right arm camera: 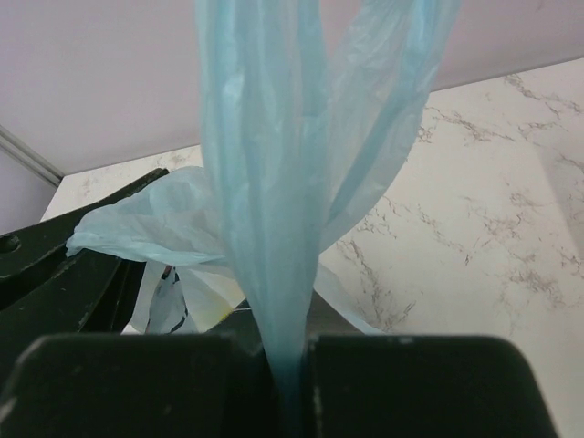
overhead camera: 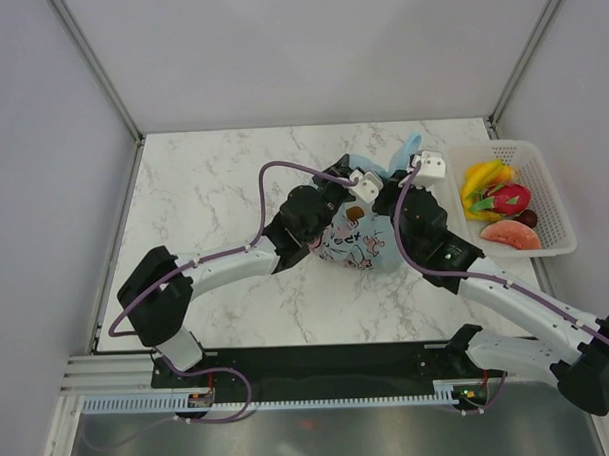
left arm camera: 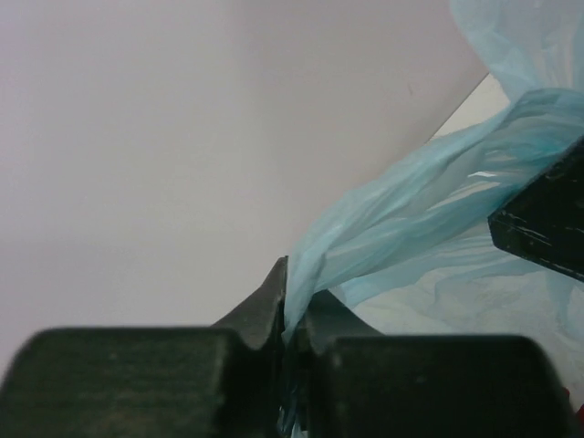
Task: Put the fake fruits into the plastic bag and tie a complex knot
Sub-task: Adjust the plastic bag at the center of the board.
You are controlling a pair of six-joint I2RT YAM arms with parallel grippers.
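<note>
The plastic bag (overhead camera: 357, 244), light blue with a white doodle panel, lies at the table's middle with a tan round fruit (overhead camera: 356, 215) showing at its mouth. My left gripper (overhead camera: 375, 186) (left arm camera: 294, 308) is shut on a twisted strip of one bag handle (left arm camera: 429, 196). My right gripper (overhead camera: 411, 174) (right arm camera: 290, 354) is shut on the other handle (right arm camera: 265, 182), which rises straight up from its jaws. A blue handle tip (overhead camera: 411, 144) sticks out beyond both grippers. Yellow bananas (overhead camera: 483, 175), a dragon fruit (overhead camera: 510, 196), an orange-red slice (overhead camera: 510, 236) and a dark ball (overhead camera: 527, 218) lie in the basket.
A white mesh basket (overhead camera: 553, 194) stands at the table's right edge, close to my right arm. Both arms meet over the bag at the centre. Metal frame posts rise at the back corners. The right gripper's black body (left arm camera: 547, 224) shows in the left wrist view.
</note>
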